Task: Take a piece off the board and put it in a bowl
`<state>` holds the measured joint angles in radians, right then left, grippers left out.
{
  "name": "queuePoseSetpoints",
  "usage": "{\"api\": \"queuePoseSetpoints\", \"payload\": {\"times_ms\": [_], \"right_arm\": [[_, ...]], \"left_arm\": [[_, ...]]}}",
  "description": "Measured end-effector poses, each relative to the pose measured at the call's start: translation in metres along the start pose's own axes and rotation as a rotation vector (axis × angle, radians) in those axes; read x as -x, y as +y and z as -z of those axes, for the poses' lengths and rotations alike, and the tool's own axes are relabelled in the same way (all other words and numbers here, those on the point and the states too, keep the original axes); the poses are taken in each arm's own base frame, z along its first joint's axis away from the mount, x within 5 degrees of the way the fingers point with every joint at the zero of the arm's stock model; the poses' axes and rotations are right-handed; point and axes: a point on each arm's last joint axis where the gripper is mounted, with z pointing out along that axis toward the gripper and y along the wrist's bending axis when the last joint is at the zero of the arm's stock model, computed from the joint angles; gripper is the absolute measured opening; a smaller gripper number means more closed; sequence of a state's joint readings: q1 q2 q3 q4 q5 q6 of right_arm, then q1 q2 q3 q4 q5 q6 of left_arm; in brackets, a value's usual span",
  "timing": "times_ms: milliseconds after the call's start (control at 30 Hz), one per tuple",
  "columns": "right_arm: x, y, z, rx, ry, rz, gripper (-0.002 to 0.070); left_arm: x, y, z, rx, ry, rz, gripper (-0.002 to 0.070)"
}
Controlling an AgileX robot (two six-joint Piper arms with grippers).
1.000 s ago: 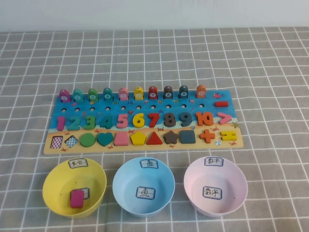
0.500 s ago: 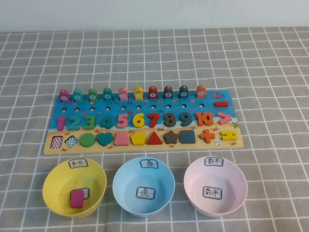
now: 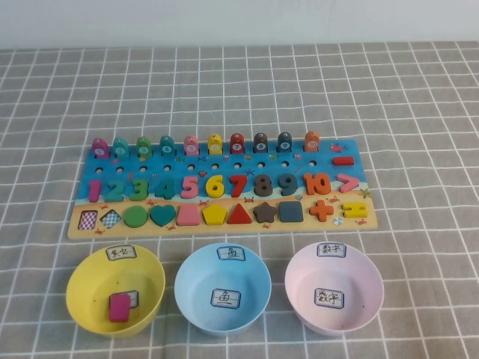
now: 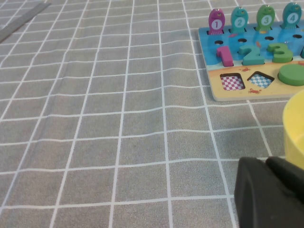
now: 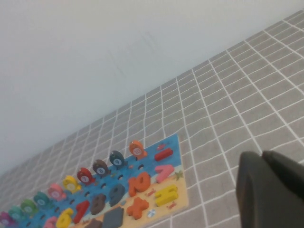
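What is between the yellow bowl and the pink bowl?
The blue bowl sits between the yellow bowl and the pink bowl, seen in the high view.

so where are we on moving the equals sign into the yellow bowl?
Not started. The equals-sign piece sits in its slot on the board. The yellow bowl holds only a pink block. Nothing is in hand: the right end effector is shut and held off the board's right end; the left end effector is parked beside the yellow bowl. Reach, grasp and drop remain.
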<state>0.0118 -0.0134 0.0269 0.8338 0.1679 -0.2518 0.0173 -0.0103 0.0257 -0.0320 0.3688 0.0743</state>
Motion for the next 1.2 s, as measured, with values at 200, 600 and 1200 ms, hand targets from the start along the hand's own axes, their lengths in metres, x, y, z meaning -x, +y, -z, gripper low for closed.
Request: {"api": "queuePoseSetpoints", "payload": {"times_ms": [200,600,1200], "right_arm": [[0.002,0.004,0.000,0.027,0.000,-0.133,-0.0017],[0.029,0.037,-0.041,-0.031,0.496,-0.030,-0.0017],[0.058,0.054,-0.176,-0.031,0.999,0.090,-0.0017]], "left_arm": [[0.000,0.000,0.000,0.000,0.000,0.000,0.0000],[0.000,0.000,0.000,0.000,0.000,0.000,0.0000],[0.000,0.000,0.000,0.000,0.000,0.000,0.0000]]}}
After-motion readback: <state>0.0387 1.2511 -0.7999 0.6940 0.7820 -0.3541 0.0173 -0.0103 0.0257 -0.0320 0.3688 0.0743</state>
